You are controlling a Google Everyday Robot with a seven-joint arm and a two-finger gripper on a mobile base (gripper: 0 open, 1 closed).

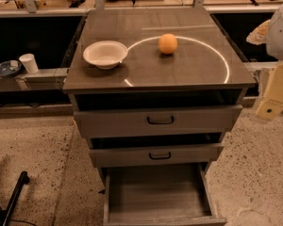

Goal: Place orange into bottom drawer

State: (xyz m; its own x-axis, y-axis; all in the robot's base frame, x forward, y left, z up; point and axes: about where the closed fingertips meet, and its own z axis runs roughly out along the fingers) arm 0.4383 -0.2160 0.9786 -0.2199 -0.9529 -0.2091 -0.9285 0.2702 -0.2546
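Currently: orange (pixel 168 44) sits on the grey cabinet top (pixel 188 72), toward 12 o'clock of the surface, resting just inside the arc of a bright ring of light (pixel 217 55) reflected there. White bowl (pixel 105 54) upright at the orange's 9 o'clock, apart from it, near the top's left edge. Below, two upper drawers (pixel 158 120) with black bar handles, each slightly ajar. Bottom drawer (pixel 155 192) at 6 o'clock of the view, pulled well out, plank floor showing. Gripper (pixel 273 98) at 3 o'clock, off the cabinet's right side, a pale boxy shape against the frame edge, well apart from the orange; cannot tell whether it is spread or pressed together. Paper cup (pixel 28 62) and dark dish (pixel 7 68) at 9 o'clock on a low ledge.
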